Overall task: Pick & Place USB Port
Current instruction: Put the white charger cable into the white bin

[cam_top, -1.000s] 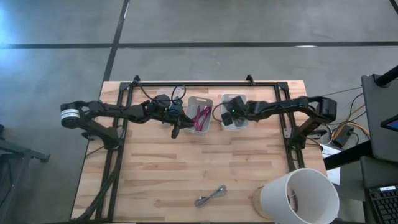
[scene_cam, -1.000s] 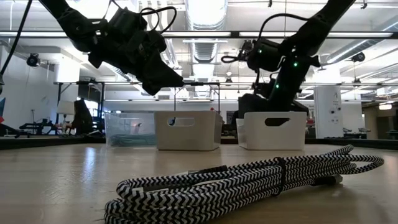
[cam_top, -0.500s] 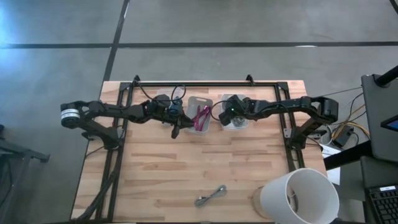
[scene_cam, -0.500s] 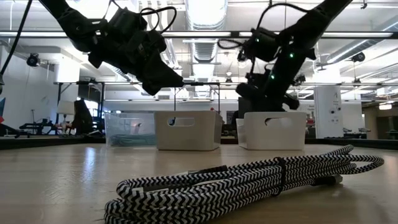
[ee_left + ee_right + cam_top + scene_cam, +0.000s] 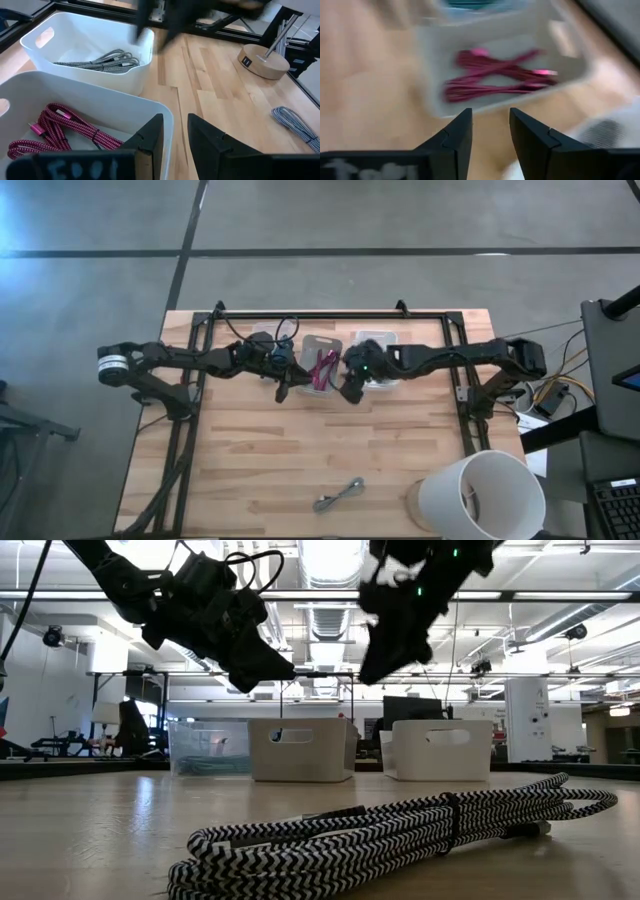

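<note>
A coiled black-and-white braided USB cable (image 5: 338, 494) lies on the wooden table near its front edge, large in the low view (image 5: 400, 830). Three bins stand in a row at the back. The middle bin (image 5: 322, 343) holds a pink cable (image 5: 60, 132), and the right bin (image 5: 380, 340) holds striped cables (image 5: 100, 59). My left gripper (image 5: 283, 390) hangs open over the middle bin's near left corner, nothing between its fingers (image 5: 150, 137). My right gripper (image 5: 349, 392) is open and empty in the air, by the gap between the middle and right bins (image 5: 490, 132).
A clear bin (image 5: 262, 345) with a teal cable stands left of the middle bin. A white lamp shade (image 5: 480, 495) on a round wooden base (image 5: 262, 60) fills the near right corner. A black frame (image 5: 330, 315) borders the table's back and sides. Bare wood lies between bins and cable.
My right gripper has risen out of the right bin and swung toward the table's left and near edge, ending high beside the middle bin's near right corner. My left gripper has kept still. The cable on the table has not moved.
</note>
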